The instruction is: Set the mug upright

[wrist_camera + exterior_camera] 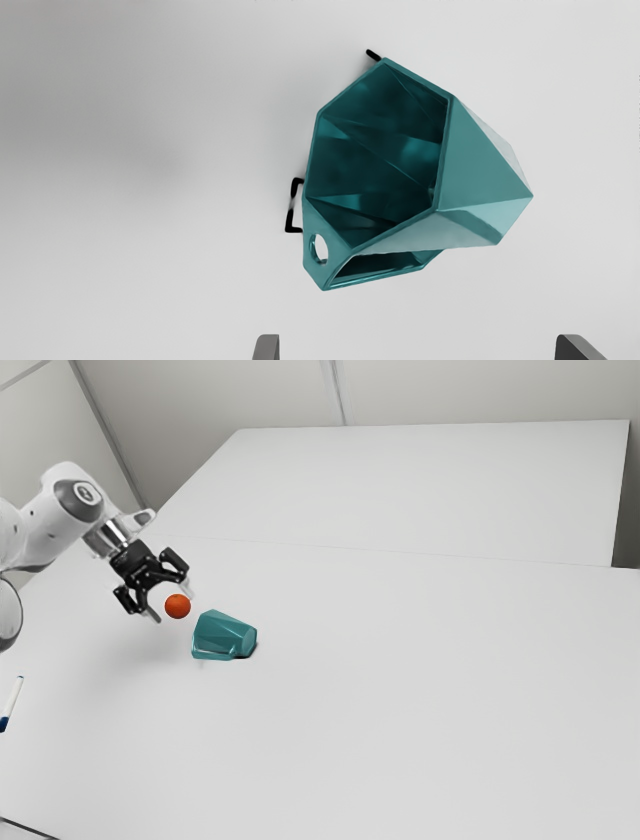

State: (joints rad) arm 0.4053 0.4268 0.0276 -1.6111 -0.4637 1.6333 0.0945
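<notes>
One mug (222, 636) lies on its side on the table (400, 710), near your open, empty gripper (171, 606). Probably you are at the approach; next, please go carefully down and grip it for turning.

The arm (52, 525) is white with smooth, rounded covers. It has a dark grey round cap (82, 499) with a light marking on it. Near its end there is a shiny silver ring part (107, 536). The tool (166, 601) is black, with two fingers, and their tips look grey.
</notes>
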